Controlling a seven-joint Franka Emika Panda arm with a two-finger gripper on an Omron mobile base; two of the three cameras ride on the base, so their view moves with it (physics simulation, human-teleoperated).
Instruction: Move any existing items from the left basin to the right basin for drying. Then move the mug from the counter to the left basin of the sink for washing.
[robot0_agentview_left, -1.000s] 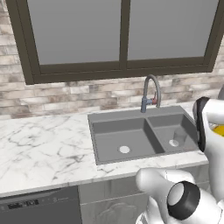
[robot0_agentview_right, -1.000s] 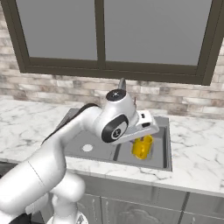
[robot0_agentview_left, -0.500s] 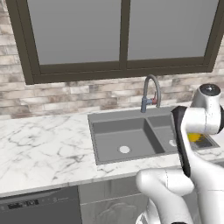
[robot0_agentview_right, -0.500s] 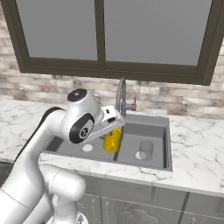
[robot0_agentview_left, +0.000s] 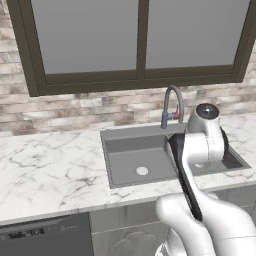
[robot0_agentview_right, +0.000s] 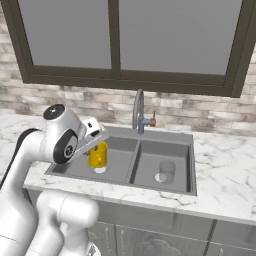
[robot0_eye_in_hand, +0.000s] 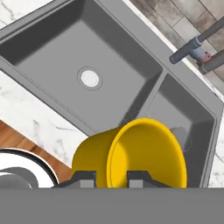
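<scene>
Mug (robot0_agentview_right: 98, 155) position is what your next move hangs on: you have it pinched by its wall, one finger (robot0_eye_in_hand: 85, 179) outside and the other inside the rim, and it hangs near the front end of the divider, not yet above the left basin's pale drain, and clear of the floor. Starting at the left, the counter (robot0_agentview_left: 45, 170) lies well away from the load. Moving right, the gripper (robot0_agentview_right: 95, 141) comes in from the basin's front edge, so the mug sits just beyond and below the fingers, near the divider. From the hand view its mouth tips away from you toward the divider, so its long axis looks tilted rather than upright; judge that before you let go, since a tilted mug may roll on landing. Further right, past the divider, the tumbler (robot0_agentview_right: 167, 170) stands upright in the right basin (robot0_agentview_right: 167, 162) beside that drain, well apart from the mug. So the first half looks done; I'd say what remains is a move further left over the left basin, then a straight descent and a release, keeping off the tap (robot0_agentview_right: 139, 111) behind.
</scene>
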